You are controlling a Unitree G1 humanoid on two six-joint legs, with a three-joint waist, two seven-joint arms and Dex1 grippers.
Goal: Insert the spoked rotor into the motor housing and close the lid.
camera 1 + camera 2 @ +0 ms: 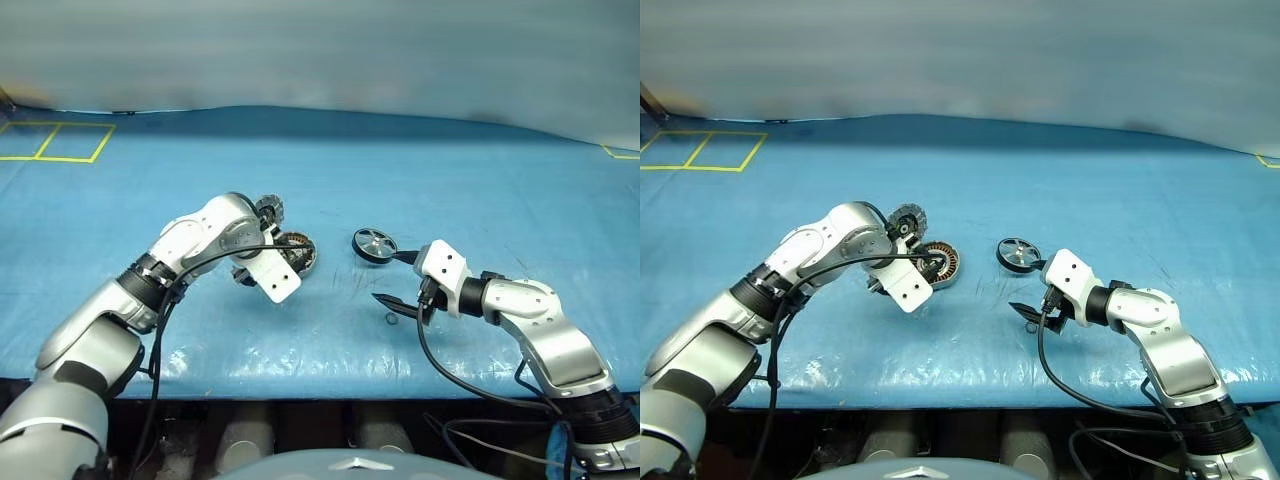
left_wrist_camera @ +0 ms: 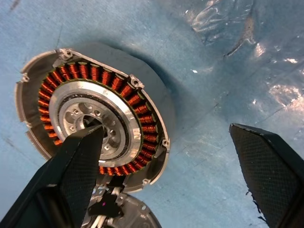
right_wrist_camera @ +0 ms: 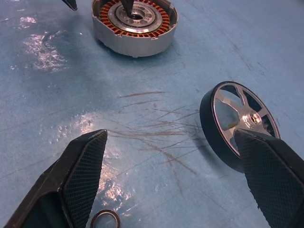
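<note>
Nothing's done yet: spoked rotor [image 3: 240,124] sits outside the open motor housing [image 2: 95,111]; both tools [image 1: 395,278] [image 2: 171,175] gape wide, empty.

My black claw fingers [image 3: 83,178] wear fine mesh texture; motor housing [image 2: 95,121] silver-grey with copper-orange windings; spoked rotor [image 3: 240,121] black-rimmed, silver; tabletop [image 1: 480,190] blue.
</note>
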